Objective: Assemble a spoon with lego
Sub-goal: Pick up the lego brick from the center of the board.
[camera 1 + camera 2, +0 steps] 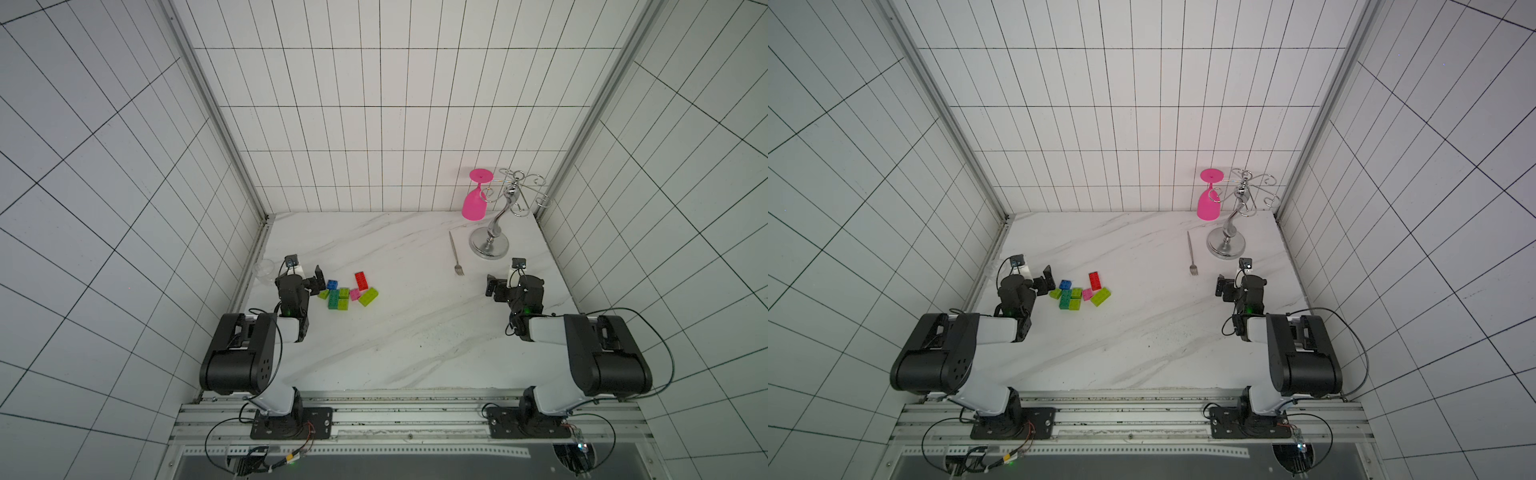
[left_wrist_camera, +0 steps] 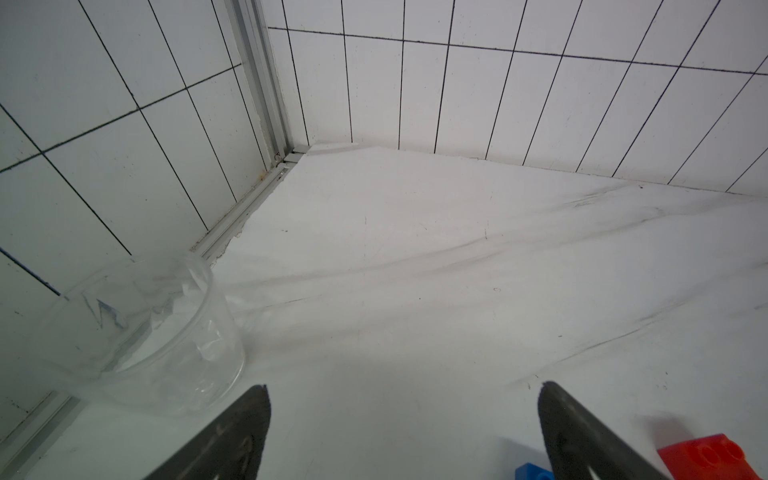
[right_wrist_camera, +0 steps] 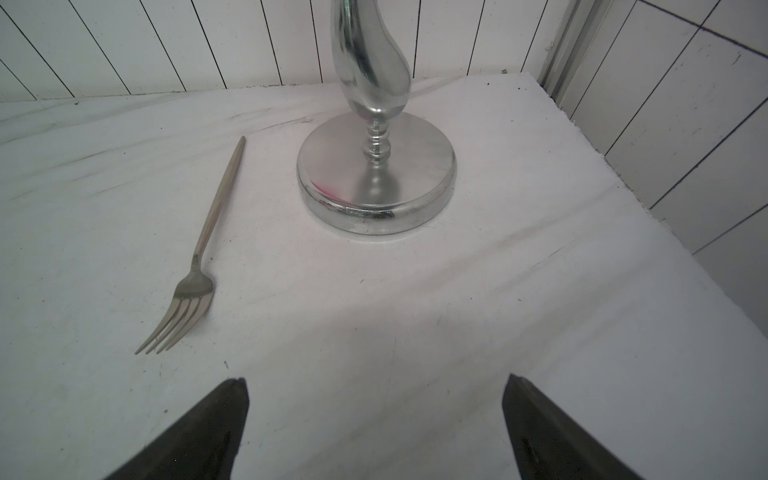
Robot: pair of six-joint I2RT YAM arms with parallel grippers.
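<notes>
The lego lies in a loose cluster on the marble table, left of centre, in both top views: a blue brick [image 1: 332, 284], a red brick [image 1: 361, 281], a pink brick [image 1: 354, 294], a dark green brick [image 1: 333, 299] and a long lime-green brick [image 1: 368, 296], with smaller lime pieces touching the dark green one. The spoon is out of view. My left gripper [image 1: 318, 279] [image 2: 403, 386] stands open just left of the blue brick, holding nothing; the left wrist view catches the blue [image 2: 532, 471] and red [image 2: 706, 457] bricks at its edge. My right gripper [image 1: 492, 286] [image 3: 376, 378] is open and empty over bare table, far right.
A clear plastic cup [image 1: 264, 271] [image 2: 145, 332] sits by the left wall beside my left gripper. A metal fork [image 1: 455, 257] [image 3: 195, 266] lies ahead of my right gripper. A chrome glass stand [image 1: 490, 245] with a hanging pink glass [image 1: 474, 203] occupies the back right corner.
</notes>
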